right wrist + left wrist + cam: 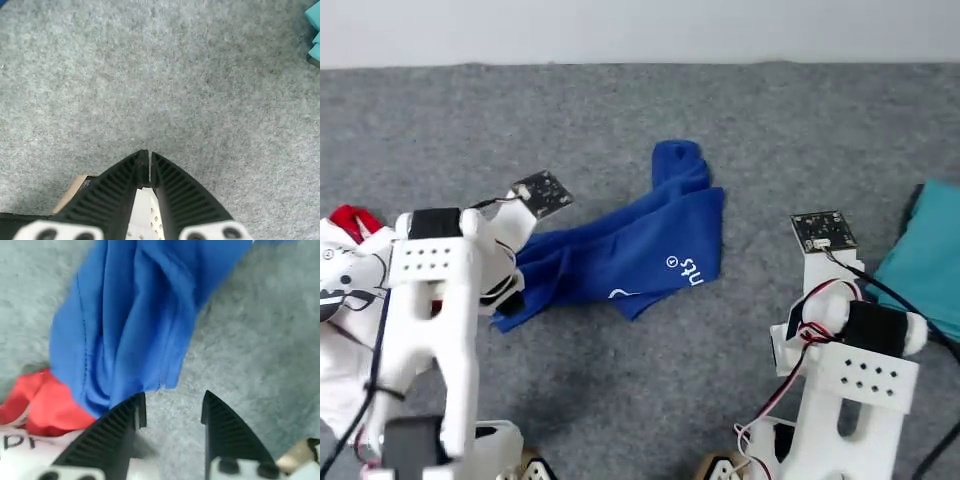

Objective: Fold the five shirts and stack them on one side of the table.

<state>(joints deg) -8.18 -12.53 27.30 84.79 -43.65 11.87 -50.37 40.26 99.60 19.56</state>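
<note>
A blue shirt [630, 250] lies crumpled and roughly folded across the middle of the grey table. Its near end [135, 325] sits just beyond my left gripper [172, 405], which is open with nothing between its black fingers [122, 420]. A red shirt [40, 405] peeks from under the blue cloth, beside a white printed shirt [350, 300] at the table's left. My right gripper [150, 160] is shut over bare carpet with nothing in it. A teal shirt [930, 260] lies at the right edge, also seen as a teal corner [314, 30].
The left arm's white body [430, 320] stands over the white shirt. The right arm's body [850, 360] rises at the front right. Grey carpet [770, 130] covers the table up to a pale wall at the back.
</note>
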